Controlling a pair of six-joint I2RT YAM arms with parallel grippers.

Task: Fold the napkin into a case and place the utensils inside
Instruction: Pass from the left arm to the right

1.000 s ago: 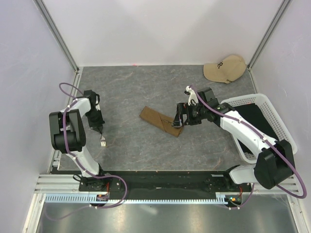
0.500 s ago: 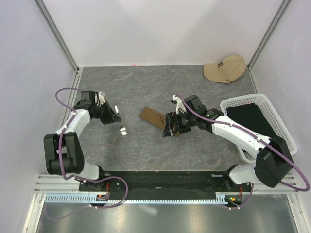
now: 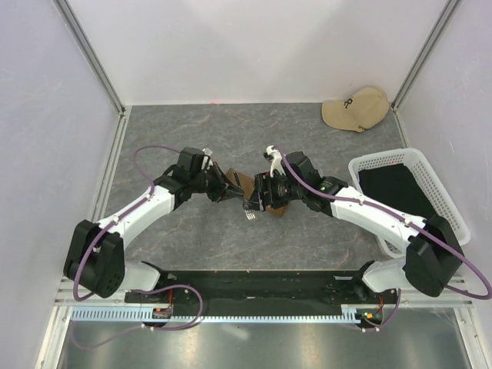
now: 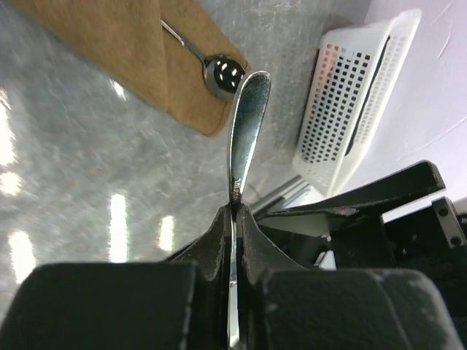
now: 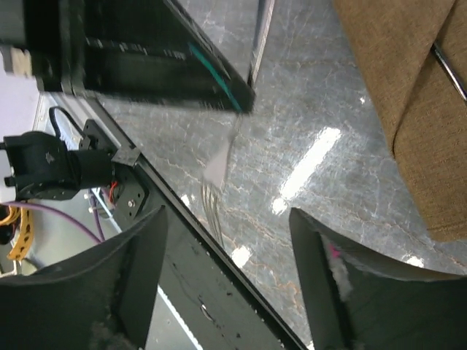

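The olive-brown napkin lies folded into a narrow case at the table's middle, both grippers partly covering it. A spoon sticks out of its open end. My left gripper is shut on the handle of the silver fork, held just off that open end, tines pointing toward the near edge. My right gripper is open around the fork, closing to take it, beside the case. The fork's tines show below, between its fingers.
A white mesh basket with black fabric in it stands at the right, beside my right arm. A beige cap lies in the far right corner. The basket also shows in the left wrist view.
My left arm has swung from the far left to the middle, carrying the fork to the napkin's open end. My right gripper has shifted left to take the fork.
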